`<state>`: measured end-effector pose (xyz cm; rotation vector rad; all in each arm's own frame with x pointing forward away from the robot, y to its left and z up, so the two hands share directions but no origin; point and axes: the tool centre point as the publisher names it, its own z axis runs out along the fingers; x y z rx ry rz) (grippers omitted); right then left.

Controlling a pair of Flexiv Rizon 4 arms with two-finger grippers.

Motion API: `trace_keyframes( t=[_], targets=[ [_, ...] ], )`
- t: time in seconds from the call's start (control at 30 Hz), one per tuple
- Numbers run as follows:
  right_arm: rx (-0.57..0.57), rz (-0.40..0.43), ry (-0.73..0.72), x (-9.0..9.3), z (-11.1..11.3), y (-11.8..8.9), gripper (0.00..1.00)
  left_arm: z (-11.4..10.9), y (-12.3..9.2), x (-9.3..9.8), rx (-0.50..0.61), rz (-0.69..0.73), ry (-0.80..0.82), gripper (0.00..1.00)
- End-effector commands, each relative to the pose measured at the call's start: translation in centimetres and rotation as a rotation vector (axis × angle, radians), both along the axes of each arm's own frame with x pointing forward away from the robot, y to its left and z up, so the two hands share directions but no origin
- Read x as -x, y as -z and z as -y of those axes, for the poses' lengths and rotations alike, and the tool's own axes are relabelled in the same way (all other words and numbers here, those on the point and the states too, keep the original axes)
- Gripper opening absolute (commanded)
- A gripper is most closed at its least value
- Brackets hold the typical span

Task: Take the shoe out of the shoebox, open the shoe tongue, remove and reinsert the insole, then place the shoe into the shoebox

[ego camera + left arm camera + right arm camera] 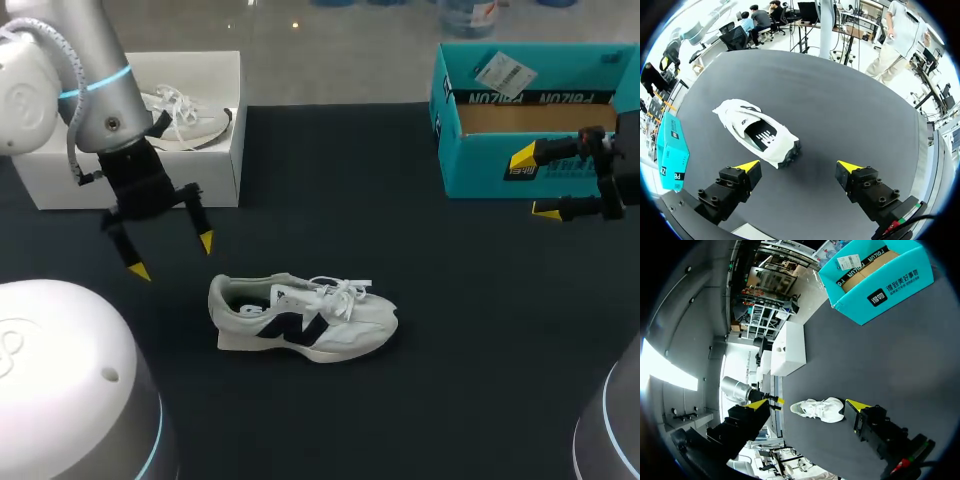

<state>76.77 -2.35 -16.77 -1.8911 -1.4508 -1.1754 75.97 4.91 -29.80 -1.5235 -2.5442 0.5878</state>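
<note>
A white shoe with a dark side logo and white laces lies on its sole on the black table, toe to the right. In the left wrist view the shoe sits just ahead of my left gripper, heel nearest, its dark insole showing. My left gripper hangs open above the table, left of the shoe's heel, holding nothing. The teal shoebox stands open at the back right. My right gripper is open in front of the box, empty. In the right wrist view the shoe lies far ahead between the fingers.
A white box with another white shoe in it stands at the back left, behind my left arm. The teal shoebox is also seen close to my right gripper.
</note>
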Motion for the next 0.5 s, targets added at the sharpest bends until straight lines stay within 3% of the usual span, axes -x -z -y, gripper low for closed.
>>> trace_keyframes(
  t=[0.03, 0.2, 0.33, 0.5],
  targets=[
    [0.004, -0.002, 0.002, 0.0, -0.1, 0.0, 1.00, -0.6, 0.0, -0.3, 0.058, -0.151, -0.117, 1.00],
    [0.004, -0.002, 0.002, 0.0, -0.1, 0.0, 1.00, -2.6, 0.3, -2.2, 0.292, -0.450, -0.587, 1.00],
    [0.004, -0.002, 0.002, 0.0, -0.1, 0.0, 1.00, -4.0, 1.2, -2.7, 0.497, -0.539, -0.863, 1.00],
    [0.004, -0.002, 0.002, 0.0, -0.1, 0.0, 1.00, -4.7, 1.4, -1.0, 0.627, -0.543, -0.924, 1.00]
  ],
)
